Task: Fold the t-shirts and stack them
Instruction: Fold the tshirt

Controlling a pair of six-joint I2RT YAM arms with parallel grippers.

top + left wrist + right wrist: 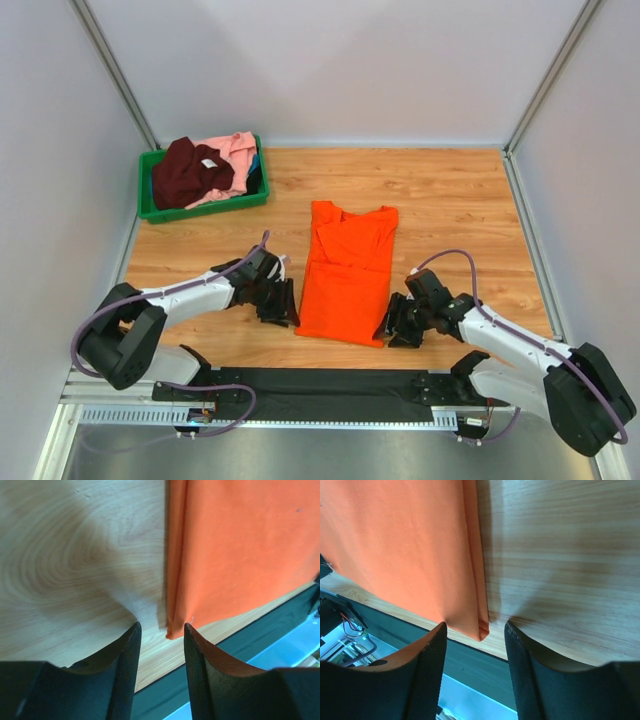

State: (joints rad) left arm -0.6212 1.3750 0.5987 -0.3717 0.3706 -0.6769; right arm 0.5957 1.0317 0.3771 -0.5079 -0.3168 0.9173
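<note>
We see the orange t-shirt (348,272) folded lengthwise in the middle of the desk (455,200). The left jaws and right jaws stand parted at its near corners, gripping nothing. The maroon t-shirt (188,172) and pink t-shirt (237,153) lie heaped in the green bin (205,211), far left.

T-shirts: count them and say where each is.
3. Orange shirt on the table; maroon shirt and pink shirt in the green bin, where more may hide.
</note>
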